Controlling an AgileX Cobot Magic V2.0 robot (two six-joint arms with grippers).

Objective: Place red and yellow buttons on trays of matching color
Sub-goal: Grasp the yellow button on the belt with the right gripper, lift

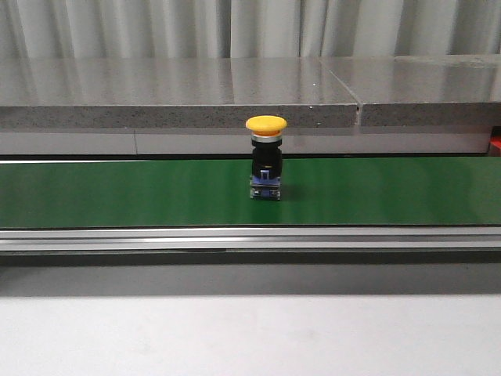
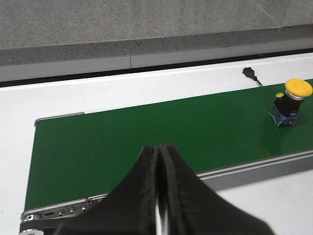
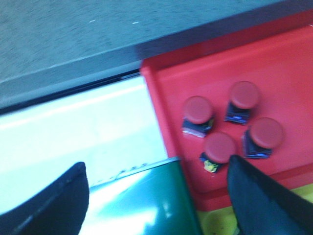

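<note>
Left end effector (image 2: pixel 159 196): seen closed and empty at lower centre, left wrist view.
Right end effector (image 3: pixel 156 196): spread open, empty, right wrist view.
Yellow button (image 1: pixel 266 157): upright on green belt (image 1: pixel 117 192), frame centre, front view.
Red buttons (image 3: pixel 198 115): four grouped in red tray (image 3: pixel 288 73), right of frame.

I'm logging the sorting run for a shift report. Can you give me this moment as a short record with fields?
belt item: one yellow button, upright on the green belt
red tray: four red buttons inside
yellow tray: only a corner shows next to the red tray, contents cannot be told
left claw: shut, empty, over the belt's end, apart from the yellow button
right claw: open, empty, near the red tray
</note>
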